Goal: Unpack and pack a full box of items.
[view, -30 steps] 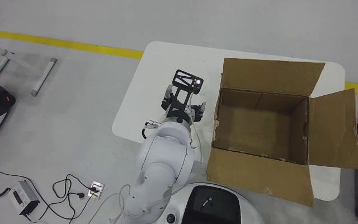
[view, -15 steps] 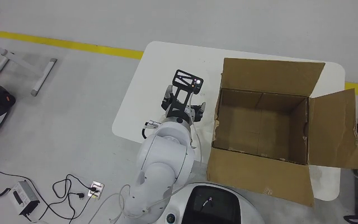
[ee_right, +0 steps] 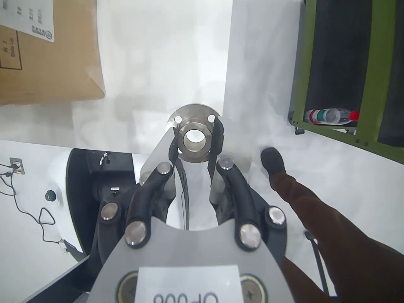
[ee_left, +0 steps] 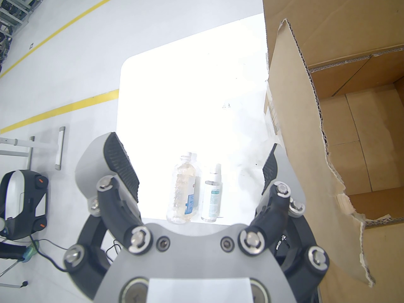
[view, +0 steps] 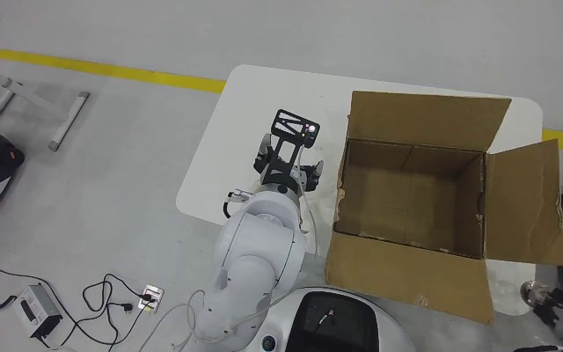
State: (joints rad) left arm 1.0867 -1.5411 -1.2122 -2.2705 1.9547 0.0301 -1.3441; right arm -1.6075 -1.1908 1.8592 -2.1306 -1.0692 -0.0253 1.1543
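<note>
The box [view: 406, 268] stands open on the right half of the worktop [view: 255, 97], flaps folded out and bare cardboard showing inside. To its left, apart from its wall, two items lie close together by the worktop's near edge: a clear bottle [ee_left: 184, 187] and a smaller spray bottle [ee_left: 213, 197], the spray bottle on the box's side. The left tool [ee_left: 192, 146] hangs above them, fingers spread wide and gripping nothing. Off the box's near right corner, the right tool [ee_right: 195, 137] is clamped on what looks like a steel flange [ee_right: 192, 113]; whether it is over the worktop's corner or just past it I cannot tell. Farther off on the floor stands a green cart [ee_right: 303, 48]
</note>
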